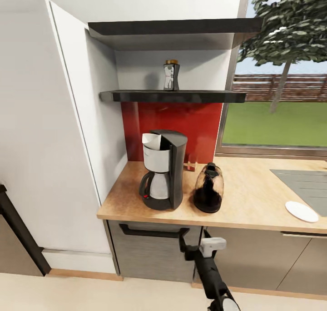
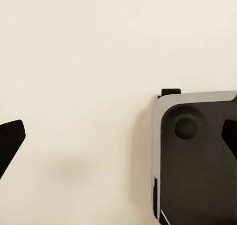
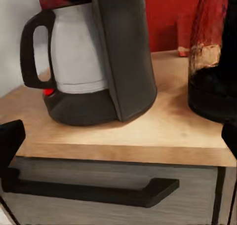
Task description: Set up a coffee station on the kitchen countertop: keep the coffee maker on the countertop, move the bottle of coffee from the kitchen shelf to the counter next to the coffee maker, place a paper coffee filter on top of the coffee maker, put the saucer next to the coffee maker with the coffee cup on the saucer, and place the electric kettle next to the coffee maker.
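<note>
— How far along are you?

— The coffee maker and kettle stand together on the counter, just above and ahead of my right claw, which is spread open and empty.

— What's left?

— The bottle sits on the shelf, high above. The saucer lies far off to my right. A glass cup stands at the back of the counter, and I can't tell about the filter.

Bright, even daylight from the window; soft shadows, slightly blurry renders.
</note>
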Robot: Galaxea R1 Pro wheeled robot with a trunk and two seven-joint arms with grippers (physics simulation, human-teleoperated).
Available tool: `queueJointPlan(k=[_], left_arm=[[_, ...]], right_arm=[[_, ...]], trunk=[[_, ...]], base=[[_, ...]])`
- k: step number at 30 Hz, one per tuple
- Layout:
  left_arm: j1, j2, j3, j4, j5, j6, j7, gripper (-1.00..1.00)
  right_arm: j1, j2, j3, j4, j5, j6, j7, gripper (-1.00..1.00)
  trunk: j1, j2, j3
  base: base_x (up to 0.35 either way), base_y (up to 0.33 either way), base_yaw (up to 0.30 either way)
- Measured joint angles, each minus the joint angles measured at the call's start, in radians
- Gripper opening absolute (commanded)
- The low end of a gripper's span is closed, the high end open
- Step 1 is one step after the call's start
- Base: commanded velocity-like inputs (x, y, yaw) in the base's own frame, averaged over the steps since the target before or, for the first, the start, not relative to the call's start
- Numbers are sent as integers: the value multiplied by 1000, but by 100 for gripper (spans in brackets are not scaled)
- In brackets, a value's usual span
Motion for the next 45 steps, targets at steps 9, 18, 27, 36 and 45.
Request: queueJointPlan(k=[9,18,27,36,45], left_arm=[[0,2,-1,0,-1,0,2,100],[0,0,-2,0,-1,0,2,100],[0,-3,-3,-1,-1,0,1,100],[24,-3,-3,-1,-2,-1,-2,100],[55,-5,-2,0,-1,3,2,100]], right_arm=[[-104,22,74,-126,2,2,-206,100],[-418,22,75,-128,2,2,-362,100],[-734,22,75,-119,-1,186,-368,100],[-1080,22,76,-42,-3,521,-368,100],[-1361,22,76,366,-17,564,-368,100]], trunk=[[0,0,0],[0,0,0],[0,0,1],[0,0,0],[0,0,0]], base=[[0,0,0],[0,0,0],[0,0,0],[0,0,0],[0,0,0]])
